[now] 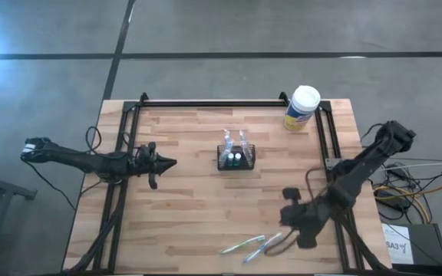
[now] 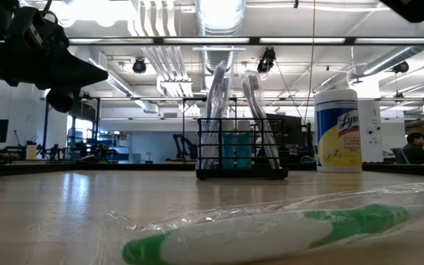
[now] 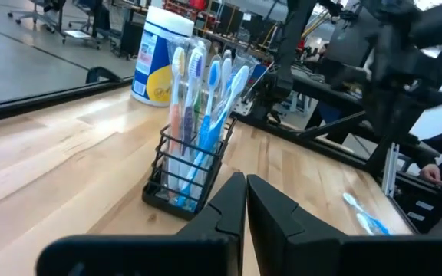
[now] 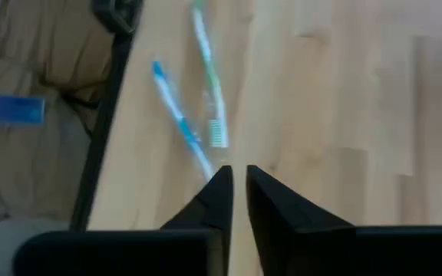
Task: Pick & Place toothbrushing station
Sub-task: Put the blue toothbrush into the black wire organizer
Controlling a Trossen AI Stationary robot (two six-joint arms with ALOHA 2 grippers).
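The toothbrushing station (image 1: 236, 158) is a small black wire holder that stands on its base at the table's middle, with several toothbrushes upright in it. It also shows in the low view (image 2: 241, 151) and in the left wrist view (image 3: 186, 172). My left gripper (image 1: 172, 162) is shut and empty. It hovers level to the left of the holder and points at it (image 3: 245, 184). My right gripper (image 1: 281, 234) is shut and empty above the table's near right part. It points down toward two loose toothbrushes, one green (image 4: 209, 84) and one blue (image 4: 179, 119).
A white-capped, yellow-labelled canister (image 1: 301, 108) stands at the far right corner. The two loose toothbrushes lie near the front edge (image 1: 253, 245); the green one is in a clear wrapper (image 2: 271, 232). Black frame rails (image 1: 129, 146) run along the left, far and right sides.
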